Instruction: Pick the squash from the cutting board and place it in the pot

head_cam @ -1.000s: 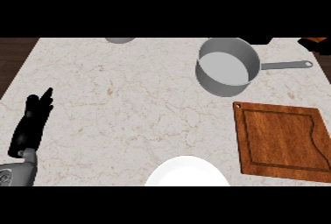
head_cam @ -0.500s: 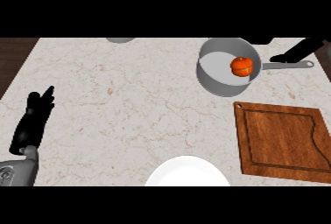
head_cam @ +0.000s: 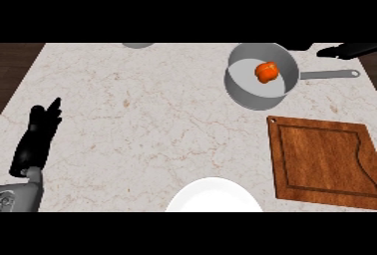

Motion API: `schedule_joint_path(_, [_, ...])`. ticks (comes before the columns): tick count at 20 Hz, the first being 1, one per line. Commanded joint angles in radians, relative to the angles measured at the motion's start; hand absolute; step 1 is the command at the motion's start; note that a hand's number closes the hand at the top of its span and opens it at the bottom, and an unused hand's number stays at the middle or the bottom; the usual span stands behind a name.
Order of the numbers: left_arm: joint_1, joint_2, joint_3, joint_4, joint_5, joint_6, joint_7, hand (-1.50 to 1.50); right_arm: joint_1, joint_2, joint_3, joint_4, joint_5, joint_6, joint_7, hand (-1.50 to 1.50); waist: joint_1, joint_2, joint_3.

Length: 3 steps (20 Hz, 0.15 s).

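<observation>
The orange squash [head_cam: 267,71] lies inside the grey pot [head_cam: 247,92] at the back right of the counter, slightly right of the pot's middle. The wooden cutting board [head_cam: 324,159] at the right has nothing on it. Only part of my right hand [head_cam: 347,50] shows at the top right edge, beyond the pot's handle [head_cam: 330,75]; it is stretched out straight, holds nothing, and is apart from the pot. My left hand [head_cam: 37,139] rests open at the left edge, fingers pointing up, far from the pot.
A white plate [head_cam: 213,196] sits at the near edge in the middle. A grey round object [head_cam: 137,45] peeks in at the back edge. Dark floor shows past the counter's left side.
The squash has appeared in the pot, which held nothing a second ago. My right hand has since drawn back from above the handle toward the top right edge. The left hand has not moved.
</observation>
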Motion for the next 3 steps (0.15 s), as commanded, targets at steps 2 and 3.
schedule_joint_path(2, [-0.003,-0.023,-0.010,0.020,-0.022,0.023,-0.020,0.00,0.018,-0.120,-0.114,0.056,-0.090,0.008,-0.021,-1.50,-0.003,0.005,0.001])
schedule_joint_path(3, [0.013,0.001,0.010,0.037,-0.006,-0.002,-0.049,0.00,0.006,-0.129,-0.110,0.078,-0.082,0.003,-0.023,-1.50,0.011,0.008,0.000])
